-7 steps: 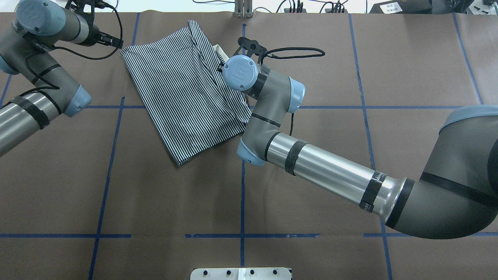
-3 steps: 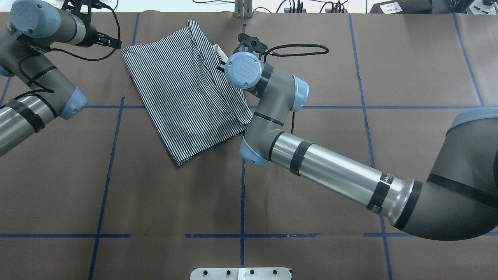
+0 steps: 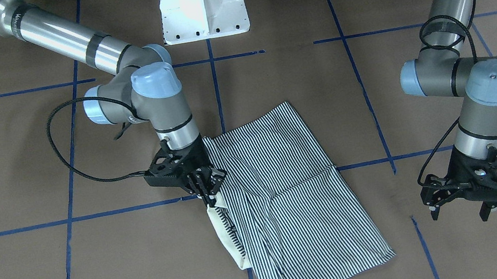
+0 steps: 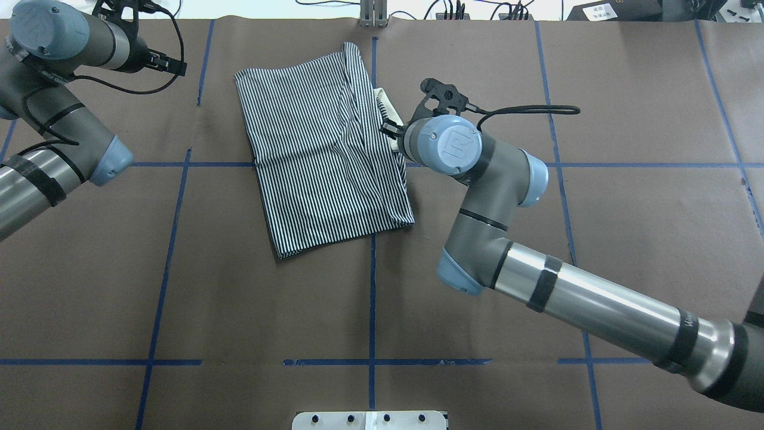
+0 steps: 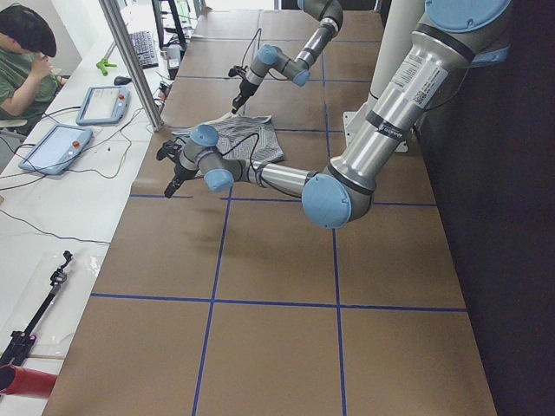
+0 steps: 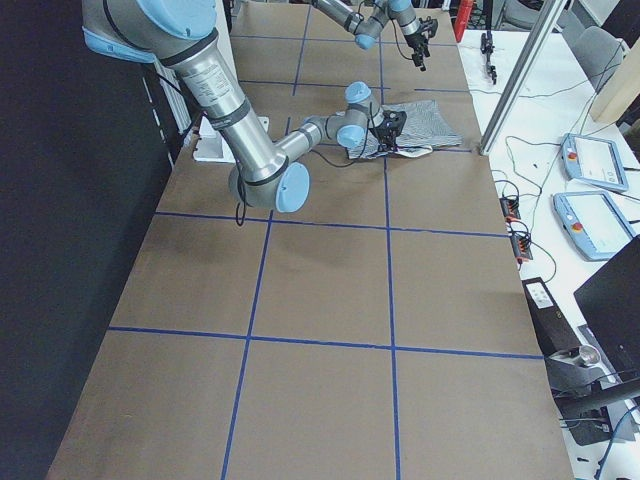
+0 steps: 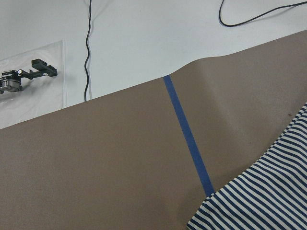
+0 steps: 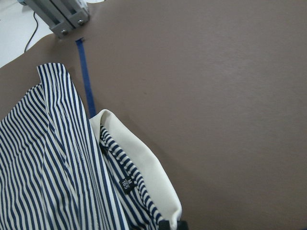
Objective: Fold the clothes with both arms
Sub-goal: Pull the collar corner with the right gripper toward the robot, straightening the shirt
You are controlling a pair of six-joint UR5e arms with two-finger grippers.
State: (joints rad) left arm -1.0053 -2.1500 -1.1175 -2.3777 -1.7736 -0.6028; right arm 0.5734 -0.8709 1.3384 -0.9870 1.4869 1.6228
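Note:
The striped polo shirt (image 4: 322, 155) lies folded into a rough rectangle on the brown table, left of centre at the far side. Its cream collar (image 4: 388, 107) sticks out at the right edge. My right gripper (image 4: 391, 128) is shut on the shirt's edge at the collar; the front view shows it (image 3: 210, 195) pinching the fabric there, and the right wrist view shows the collar (image 8: 144, 167) just above the fingertips. My left gripper (image 3: 460, 215) is open and empty, hanging above bare table off the shirt's other side. The left wrist view shows only a shirt corner (image 7: 259, 201).
The white pedestal base (image 3: 202, 2) stands at the near middle edge. An aluminium post (image 4: 373, 15) and cables line the far edge. Blue tape lines (image 4: 372, 298) grid the table. A seated person (image 5: 26, 61) and control tablets (image 5: 52, 147) are beyond the far edge.
My right gripper has moved right and toward the robot, dragging the shirt with it; the shirt has slid right and turned squarer to the table. The left arm has barely moved.

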